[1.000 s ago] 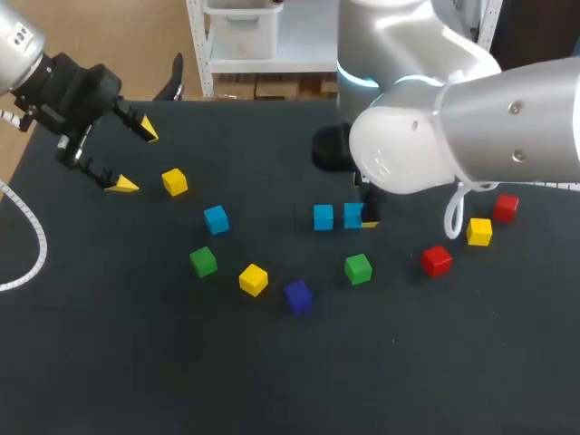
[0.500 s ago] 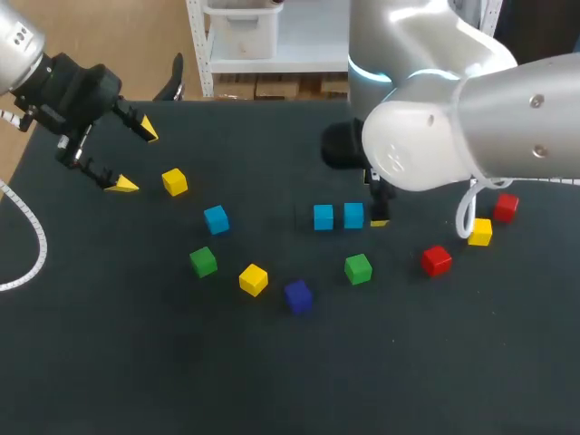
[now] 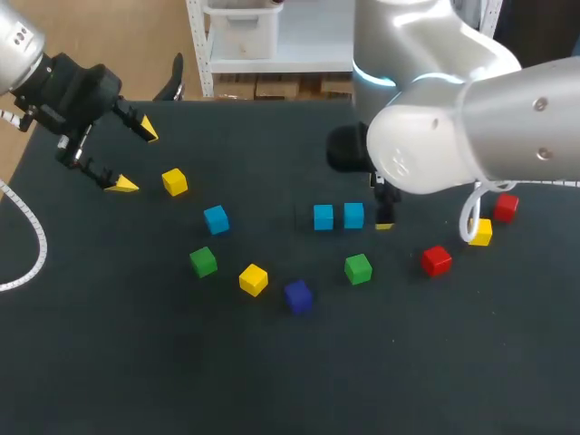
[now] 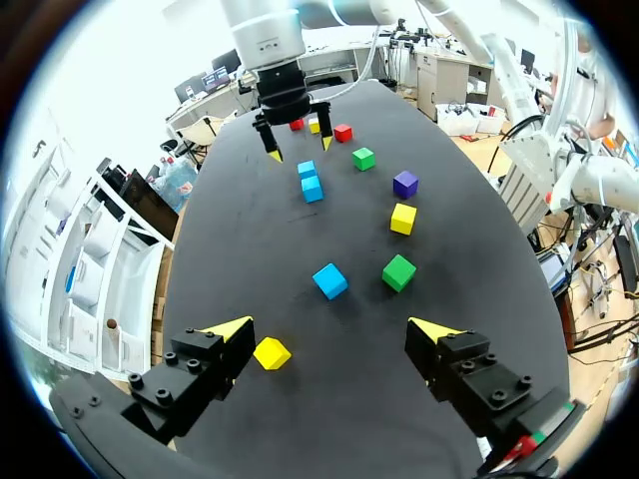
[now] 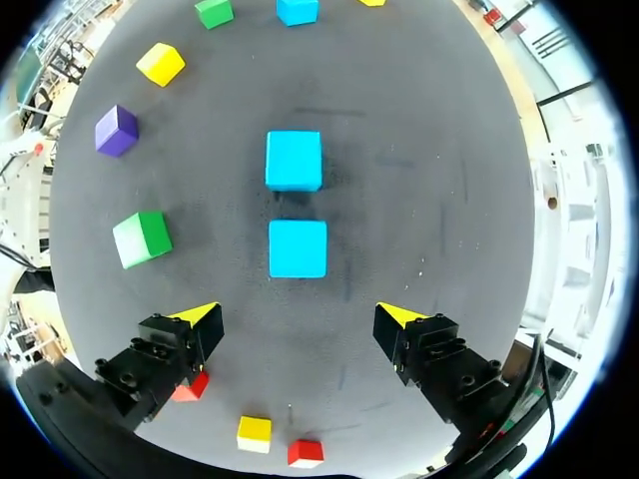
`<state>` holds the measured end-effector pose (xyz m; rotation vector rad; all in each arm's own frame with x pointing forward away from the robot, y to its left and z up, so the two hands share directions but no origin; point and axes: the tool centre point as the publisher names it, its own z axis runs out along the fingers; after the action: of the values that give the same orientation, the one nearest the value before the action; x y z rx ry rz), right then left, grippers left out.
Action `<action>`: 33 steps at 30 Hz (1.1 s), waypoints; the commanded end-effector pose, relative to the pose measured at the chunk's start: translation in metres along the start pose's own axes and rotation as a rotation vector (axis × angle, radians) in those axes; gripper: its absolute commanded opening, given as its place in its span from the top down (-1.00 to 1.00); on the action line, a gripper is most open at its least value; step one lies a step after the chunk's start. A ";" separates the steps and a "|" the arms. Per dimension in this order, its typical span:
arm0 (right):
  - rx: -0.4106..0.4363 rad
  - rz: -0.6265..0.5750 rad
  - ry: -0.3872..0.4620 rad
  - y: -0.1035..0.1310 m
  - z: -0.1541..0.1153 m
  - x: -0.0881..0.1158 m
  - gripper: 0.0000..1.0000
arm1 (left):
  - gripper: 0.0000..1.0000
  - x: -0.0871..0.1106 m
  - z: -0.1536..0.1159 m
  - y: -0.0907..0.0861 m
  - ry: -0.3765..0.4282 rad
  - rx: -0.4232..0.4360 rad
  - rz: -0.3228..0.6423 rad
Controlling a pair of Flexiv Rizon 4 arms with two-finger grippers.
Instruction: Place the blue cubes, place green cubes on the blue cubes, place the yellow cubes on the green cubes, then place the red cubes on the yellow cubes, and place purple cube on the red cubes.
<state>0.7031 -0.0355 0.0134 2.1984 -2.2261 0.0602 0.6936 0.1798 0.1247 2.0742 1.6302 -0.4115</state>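
The desk [image 3: 127, 362] carries eleven loose cubes, none stacked. Near the middle of the head view, the near blue cube [image 3: 353, 215] and the far blue cube [image 3: 323, 217] sit side by side, close but not touching. A third blue cube [image 3: 216, 218] lies well to their left. The left green cube [image 3: 203, 262] is lower left of centre and the right green cube [image 3: 358, 268] sits just below the blue pair. The purple cube [image 3: 298, 295] lies between the two greens and a little lower, beside the middle yellow cube [image 3: 253, 279]. Another yellow cube [image 3: 175, 181] lies in the upper left, near the left gripper [image 3: 134, 159]. That gripper hangs over the desk's upper-left corner with its fingers spread wide and nothing in them. At the right, the lower red cube [image 3: 436, 261], the right yellow cube [image 3: 479, 232] and the upper red cube [image 3: 506, 207] run diagonally upward. The right arm [image 3: 453, 118] covers most of the right gripper [image 5: 298, 317] from above. In the right wrist view its fingers stand wide apart and empty, with the near blue cube just ahead of the gap and touching neither.
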 end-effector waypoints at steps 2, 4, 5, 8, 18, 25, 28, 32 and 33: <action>0.006 0.019 -0.006 0.004 -0.006 0.012 -1.00 | -1.00 0.000 0.000 0.000 0.000 -0.001 0.001; 0.008 0.028 -0.005 0.005 -0.009 0.016 -1.00 | -1.00 0.000 0.000 0.000 0.000 -0.001 0.001; 0.009 0.031 -0.005 0.005 -0.011 0.019 -1.00 | -1.00 0.000 0.000 0.000 0.000 -0.001 0.001; 0.013 0.039 -0.014 0.007 -0.014 0.024 -1.00 | -1.00 0.000 0.000 0.000 0.000 -0.001 0.001; 0.012 0.090 -0.238 0.010 -0.030 0.062 -1.00 | -1.00 0.000 0.000 0.000 0.000 -0.001 0.001; 0.050 -0.042 -0.351 0.013 -0.033 0.097 -1.00 | -1.00 0.000 0.000 0.000 0.000 -0.001 0.001; 0.050 -0.101 -0.364 0.016 -0.032 0.107 -1.00 | -1.00 0.000 0.000 0.000 0.000 -0.001 0.001; 0.051 -0.115 -0.366 0.019 -0.031 0.118 -1.00 | -1.00 0.000 0.000 0.000 0.000 -0.001 0.001; 0.050 -0.114 -0.366 0.019 -0.031 0.119 -1.00 | -1.00 0.000 0.000 0.000 0.000 -0.001 0.001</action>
<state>0.6877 -0.1451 0.0479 2.4967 -2.2467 -0.2525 0.6936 0.1798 0.1247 2.0742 1.6302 -0.4115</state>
